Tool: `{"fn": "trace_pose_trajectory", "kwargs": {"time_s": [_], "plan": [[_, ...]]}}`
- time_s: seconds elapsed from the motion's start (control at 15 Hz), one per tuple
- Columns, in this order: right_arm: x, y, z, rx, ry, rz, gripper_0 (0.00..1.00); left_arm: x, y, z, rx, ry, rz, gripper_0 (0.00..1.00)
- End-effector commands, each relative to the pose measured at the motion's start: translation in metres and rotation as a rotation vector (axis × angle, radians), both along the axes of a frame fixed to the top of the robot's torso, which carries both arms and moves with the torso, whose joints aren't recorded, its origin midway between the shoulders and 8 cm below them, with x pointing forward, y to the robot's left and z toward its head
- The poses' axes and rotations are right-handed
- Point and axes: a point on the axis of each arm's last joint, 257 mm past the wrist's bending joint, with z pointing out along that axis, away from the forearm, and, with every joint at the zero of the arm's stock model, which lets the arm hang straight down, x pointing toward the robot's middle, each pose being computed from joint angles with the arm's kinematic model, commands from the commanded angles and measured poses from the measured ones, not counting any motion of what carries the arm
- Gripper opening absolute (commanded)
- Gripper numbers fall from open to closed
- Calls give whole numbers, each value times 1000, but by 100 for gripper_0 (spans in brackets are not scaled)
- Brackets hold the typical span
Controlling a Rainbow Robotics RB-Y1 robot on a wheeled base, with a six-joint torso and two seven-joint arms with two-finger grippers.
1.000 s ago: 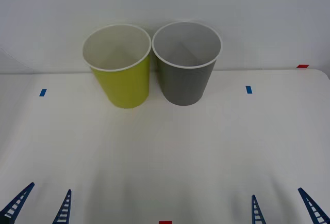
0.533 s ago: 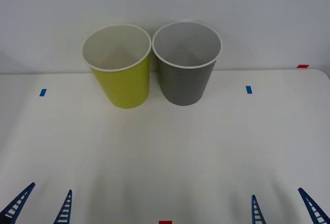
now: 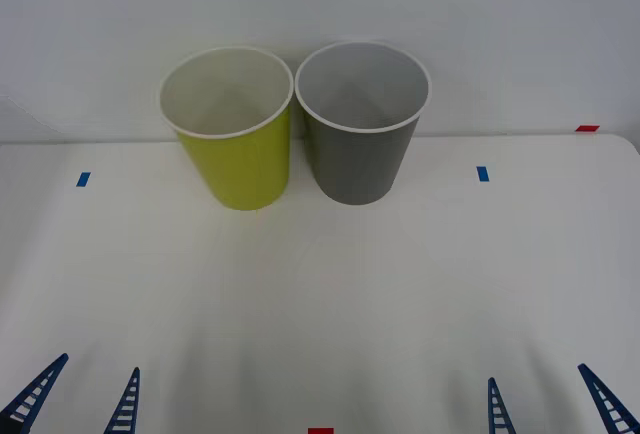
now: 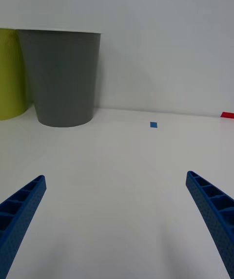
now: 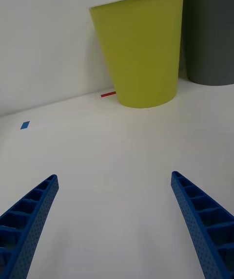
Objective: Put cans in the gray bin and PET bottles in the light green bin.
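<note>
Blue-fingered left gripper point(image 3: 76, 399) wide open, empty, light green bin point(image 3: 235, 144) touching gray bin point(image 3: 360, 139) at table's point(image 3: 320, 294) back, right gripper point(image 3: 550, 404) likewise; you'd grip such light, tippy bins by the rim.

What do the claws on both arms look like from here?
Both match: the left claw and the right claw each have two slim blue fingers, tapering to a point, with ladder-like ribbing along them. No cables are in view.

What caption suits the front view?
Light green bin and gray bin stand side by side; both open pincers wait low.
</note>
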Motion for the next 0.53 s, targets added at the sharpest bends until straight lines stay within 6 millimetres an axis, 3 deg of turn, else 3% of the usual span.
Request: {"fn": "trace_pose_trajectory", "kwargs": {"time_s": [0.07, 0.53], "plan": [[0, 0, 0, 0, 0, 0, 100, 0, 0, 0, 0, 0, 0, 79], [0, 0, 0, 0, 0, 0, 100, 0, 0, 0, 0, 0, 0, 79]]}}
